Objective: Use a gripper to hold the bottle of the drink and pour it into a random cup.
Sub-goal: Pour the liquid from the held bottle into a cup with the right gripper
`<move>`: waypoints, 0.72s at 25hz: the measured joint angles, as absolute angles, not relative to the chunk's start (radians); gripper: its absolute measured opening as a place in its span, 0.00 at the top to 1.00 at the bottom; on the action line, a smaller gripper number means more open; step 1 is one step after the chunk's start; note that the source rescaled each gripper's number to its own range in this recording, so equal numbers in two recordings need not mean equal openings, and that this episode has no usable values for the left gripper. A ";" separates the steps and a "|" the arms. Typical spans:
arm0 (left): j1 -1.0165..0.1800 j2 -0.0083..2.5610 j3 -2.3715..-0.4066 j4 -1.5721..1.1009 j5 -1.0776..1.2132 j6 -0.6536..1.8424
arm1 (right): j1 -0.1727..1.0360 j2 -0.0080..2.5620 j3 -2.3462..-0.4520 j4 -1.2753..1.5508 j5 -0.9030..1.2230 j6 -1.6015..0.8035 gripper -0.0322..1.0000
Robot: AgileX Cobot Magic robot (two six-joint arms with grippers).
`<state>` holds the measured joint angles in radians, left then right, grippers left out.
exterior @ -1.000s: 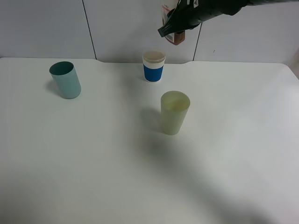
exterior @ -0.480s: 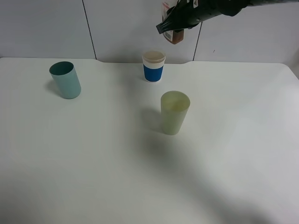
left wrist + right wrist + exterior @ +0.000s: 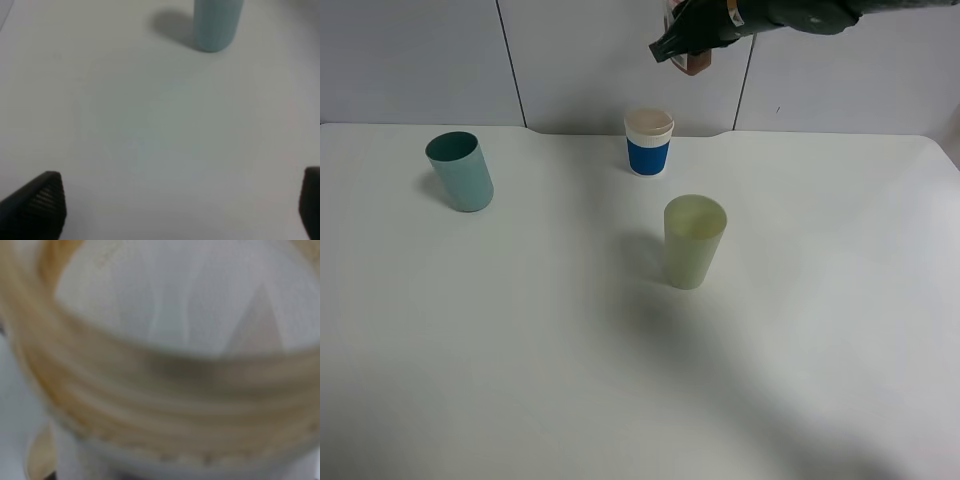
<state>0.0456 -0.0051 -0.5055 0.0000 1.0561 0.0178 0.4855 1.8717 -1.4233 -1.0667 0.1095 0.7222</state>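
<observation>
The near stretch of the white tabletop (image 3: 520, 380) lies bare, as it did a second ago. The left claw (image 3: 177, 202) hangs low over it with its two ribbed fingers spread wide, released and holding nothing. Farther in, the pale yellow-green cup (image 3: 694, 242) stands upright right of the middle, unmoved. The teal tumbler (image 3: 461, 171) stands well apart at the left, and the left wrist view shows it beyond that claw (image 3: 215, 25). The white cup with a blue band (image 3: 649, 141) stands at the back edge; neither has shifted. Highest and farthest back, the right claw (image 3: 685, 40) has climbed and edged leftward since the earlier frames. It is clenched on the bottle (image 3: 697, 66), in the air above and behind the white cup and well apart from the yellow-green one. Only the bottle's brown lower end now shows under the black fingers. The right wrist view is filled by the blurred neck (image 3: 160, 390). Behind stand pale grey wall panels (image 3: 420, 60) split by dark seams.
</observation>
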 joint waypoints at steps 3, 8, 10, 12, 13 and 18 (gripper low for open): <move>0.046 -0.005 -0.506 -0.005 1.056 0.018 | 0.486 1.872 -1.413 -1.308 0.000 1.005 0.95; 0.046 -0.005 -0.506 0.000 1.056 0.018 | 0.487 1.872 -1.395 -1.606 -0.194 1.273 0.95; 0.046 -0.005 -0.506 -0.005 1.056 0.018 | 0.487 1.872 -1.393 -1.658 -0.227 1.322 0.95; 0.046 -0.005 -0.506 -0.005 1.056 0.018 | 0.486 1.872 -1.393 -1.701 -0.251 1.334 0.95; 0.046 -0.005 -0.506 -0.005 1.056 0.018 | 0.484 1.872 -1.393 -1.717 -0.271 1.336 0.95; 0.046 -0.005 -0.506 0.000 1.056 0.018 | 0.436 1.872 -1.393 -1.736 -0.450 1.271 0.95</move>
